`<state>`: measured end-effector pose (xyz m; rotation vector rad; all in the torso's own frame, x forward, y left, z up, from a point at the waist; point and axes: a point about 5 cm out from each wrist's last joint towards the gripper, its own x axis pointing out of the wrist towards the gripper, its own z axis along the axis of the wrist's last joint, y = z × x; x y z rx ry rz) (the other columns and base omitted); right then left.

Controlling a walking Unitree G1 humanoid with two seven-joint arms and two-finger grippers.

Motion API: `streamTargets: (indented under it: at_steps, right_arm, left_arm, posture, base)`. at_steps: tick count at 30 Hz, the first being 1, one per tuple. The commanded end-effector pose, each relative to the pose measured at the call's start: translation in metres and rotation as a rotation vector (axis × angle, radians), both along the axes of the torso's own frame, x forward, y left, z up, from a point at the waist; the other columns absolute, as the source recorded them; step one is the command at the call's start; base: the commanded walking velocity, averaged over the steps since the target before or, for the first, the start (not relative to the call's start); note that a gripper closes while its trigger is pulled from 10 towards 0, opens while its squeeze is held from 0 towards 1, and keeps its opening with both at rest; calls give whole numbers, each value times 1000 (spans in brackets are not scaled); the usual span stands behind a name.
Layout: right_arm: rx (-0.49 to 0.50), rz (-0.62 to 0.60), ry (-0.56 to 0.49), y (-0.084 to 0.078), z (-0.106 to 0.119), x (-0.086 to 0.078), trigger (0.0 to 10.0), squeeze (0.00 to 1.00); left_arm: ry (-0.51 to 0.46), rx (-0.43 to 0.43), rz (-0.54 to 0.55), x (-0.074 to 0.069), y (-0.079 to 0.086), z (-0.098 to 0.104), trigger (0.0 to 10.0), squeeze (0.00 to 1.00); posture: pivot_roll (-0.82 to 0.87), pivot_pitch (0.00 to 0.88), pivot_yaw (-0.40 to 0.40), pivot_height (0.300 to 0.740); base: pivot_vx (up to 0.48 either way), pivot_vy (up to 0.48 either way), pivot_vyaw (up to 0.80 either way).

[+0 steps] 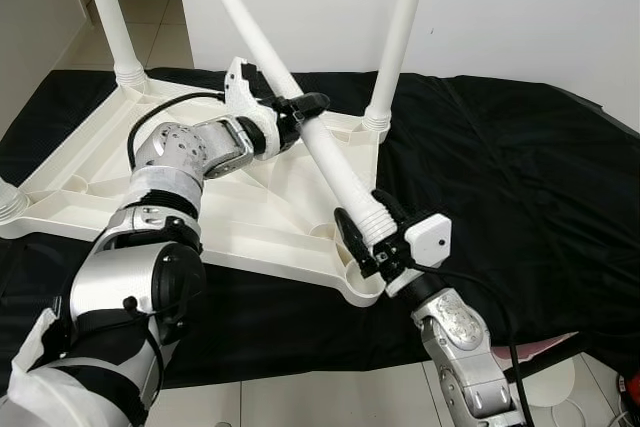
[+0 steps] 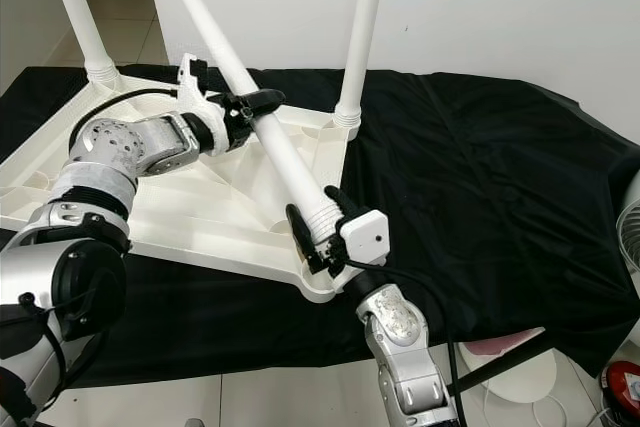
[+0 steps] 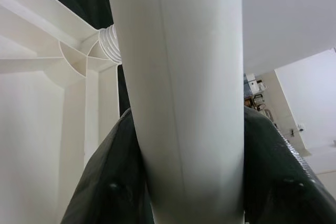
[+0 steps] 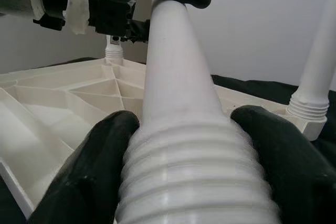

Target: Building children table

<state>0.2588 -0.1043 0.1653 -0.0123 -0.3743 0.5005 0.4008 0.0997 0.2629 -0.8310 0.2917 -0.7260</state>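
At centre frame, you've got the loose leg (image 1: 325,147) tilted, its ribbed end over the tabletop (image 1: 250,217) near corner socket. Right gripper (image 1: 372,239) clamps the threads, left gripper (image 1: 290,115) clamps mid-shaft. Stand it upright first, seat the threads squarely, then twist.

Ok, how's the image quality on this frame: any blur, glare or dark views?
Left eye view: sharp and evenly lit; the white table leg stands clear against the black cloth. Left wrist view: the leg sits very close and soft, with the left gripper fingers in shade. Right wrist view: the right gripper fingers slightly soft, threads readable.
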Motion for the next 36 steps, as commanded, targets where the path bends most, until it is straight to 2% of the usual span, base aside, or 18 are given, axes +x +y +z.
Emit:
streamTargets:
  at_steps: [1,12,13,14,15,17,18,20,22,29,36]
  right_arm:
    - [34,13,-5,-2,5,1,10000,1000]
    - [50,-10,-19,-5,10,2,10000,1000]
    - [39,-23,-19,-5,10,3,10000,0]
    - [27,-37,-12,-5,10,5,10000,0]
    - [27,-37,-12,-5,10,5,10000,0]
    - [-44,-122,37,-7,7,16,10000,0]
    - [-44,-122,37,-7,7,16,10000,0]
    - [-87,-176,77,-9,5,26,10000,0]
    - [-93,-173,101,-8,4,32,10000,0]
    - [-108,-169,101,-2,6,38,10000,0]
    - [-137,-164,103,2,9,44,10000,0]
  left_arm:
    - [-80,-10,-45,-1,-1,12,10000,0]
    - [-117,6,-42,0,-3,19,10000,0]
    - [-151,15,-37,0,-4,24,10000,0]
    - [-201,30,-21,0,-5,30,10000,0]
    - [-201,30,-21,0,-5,30,10000,0]
    - [-279,62,32,0,-3,39,10000,0]
    - [-279,62,32,0,-3,39,10000,0]
    - [-312,58,92,1,1,44,10000,0]
    - [-329,63,149,1,5,47,10000,0]
    - [-369,77,213,-1,5,51,10000,0]
    - [-443,163,285,-7,-5,48,10000,0]
  posture:
    - [-11,45,-31,740]
    - [-14,38,-28,740]
    - [-15,36,-27,740]
    - [-13,36,-28,740]
    - [-13,36,-28,740]
    - [-12,36,-26,740]
    - [-12,36,-26,740]
    - [-10,35,-28,740]
    - [-6,34,-29,740]
    - [4,38,-42,740]
    - [11,42,-55,740]
  base:
    - [0,0,0]
    - [0,0,0]
    - [0,0,0]
    - [0,0,0]
    - [0,0,0]
    - [0,0,0]
    - [0,0,0]
    - [0,0,0]
    - [0,0,0]
    - [0,0,0]
    - [0,0,0]
